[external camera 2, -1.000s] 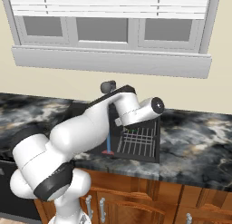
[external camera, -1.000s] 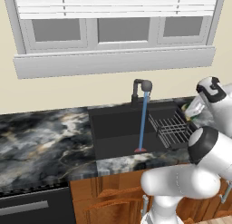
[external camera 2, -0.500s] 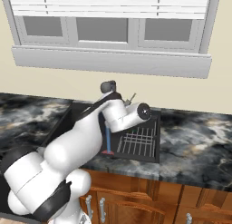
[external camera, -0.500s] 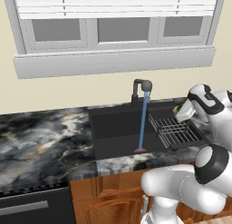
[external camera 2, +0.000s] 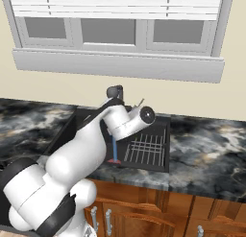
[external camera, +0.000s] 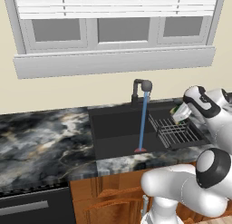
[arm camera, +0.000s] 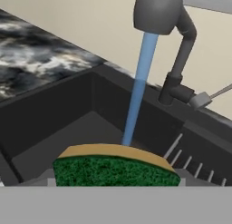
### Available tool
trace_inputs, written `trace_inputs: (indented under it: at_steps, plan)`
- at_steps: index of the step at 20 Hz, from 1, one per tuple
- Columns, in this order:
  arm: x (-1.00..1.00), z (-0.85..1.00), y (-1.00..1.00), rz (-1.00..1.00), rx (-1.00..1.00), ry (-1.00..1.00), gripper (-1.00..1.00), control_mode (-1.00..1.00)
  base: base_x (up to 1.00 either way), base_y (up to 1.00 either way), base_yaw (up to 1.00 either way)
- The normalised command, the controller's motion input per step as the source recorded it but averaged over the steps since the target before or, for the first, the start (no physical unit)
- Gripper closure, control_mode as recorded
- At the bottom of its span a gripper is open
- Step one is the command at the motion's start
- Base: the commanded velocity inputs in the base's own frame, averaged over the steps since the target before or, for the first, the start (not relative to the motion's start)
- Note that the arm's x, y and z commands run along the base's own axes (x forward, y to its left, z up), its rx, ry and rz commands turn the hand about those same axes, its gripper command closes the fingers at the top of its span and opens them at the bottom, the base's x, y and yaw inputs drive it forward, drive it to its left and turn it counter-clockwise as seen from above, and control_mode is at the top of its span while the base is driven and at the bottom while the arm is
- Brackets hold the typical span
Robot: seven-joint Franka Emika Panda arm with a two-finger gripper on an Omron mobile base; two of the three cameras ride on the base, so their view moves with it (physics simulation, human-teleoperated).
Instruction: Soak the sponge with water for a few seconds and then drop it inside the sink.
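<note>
Sponge (arm camera: 117, 169) sits right at the gripper's tips in the hand view: coarse green scrub layer facing the camera, thin yellow body curving over its top edge. In the left base view the sponge (external camera: 181, 113) is a small pale-green block at the gripper (external camera: 180, 114), so it looks clamped between the fingers, though the fingers themselves are hidden, so I can't say how wide they stand. Past the sponge, the water (arm camera: 137, 91) drops as a thin, straight, light-blue stream from the matte dark-grey faucet (arm camera: 168, 32), which bends over above and beyond the hand. Below the gripper is the sink (external camera: 118, 132), a smooth charcoal rectangle with a red drain spot (external camera: 140, 150). Light-grey wire dish rack (external camera: 174, 132) lies right under the hand. Glossy marbled black-and-white counter (external camera: 41, 137) spreads off to the far side of the stream.
</note>
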Motion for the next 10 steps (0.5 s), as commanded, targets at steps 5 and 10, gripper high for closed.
trace_inputs:
  at_steps: [5, 10]
  plan:
    - [0.0, 0.0, 0.12, 0.0, 0.0, 0.02, 1.0, -1.0, 0.0, 0.0, 0.0]
    - [0.0, 0.0, 0.25, 0.05, 0.0, 0.0, 1.0, -1.0, 0.0, 0.0, 0.0]
